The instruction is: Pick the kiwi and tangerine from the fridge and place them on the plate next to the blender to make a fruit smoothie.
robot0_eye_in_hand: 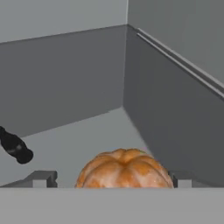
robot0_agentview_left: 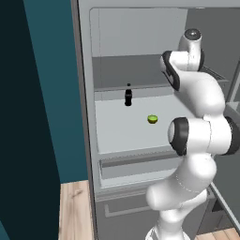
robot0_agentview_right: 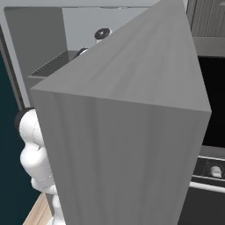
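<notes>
Round orange-brown ribbed tangerine [robot0_eye_in_hand: 124, 169]: lower half cut off between my tool's tips. Small dark bottle [robot0_eye_in_hand: 15, 147] clipped at hand view's left edge. Grey fridge door [robot0_agentview_right: 127, 132] hides shelves.

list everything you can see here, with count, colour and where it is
fridge: 1, grey, open ahead, pale interior with shelves
kiwi: 1, yellow-green, on the middle shelf
bottle: 1, black, upright at the back of that shelf, left of the kiwi
tangerine: 1, orange, on the shelf between the fingertips in the hand view
drawer: 1, grey, under the shelf
floor: wood, lower left
arm: 1, white with dark joints, reaching into the fridge
gripper: 1, jaws open either side of the tangerine
</notes>
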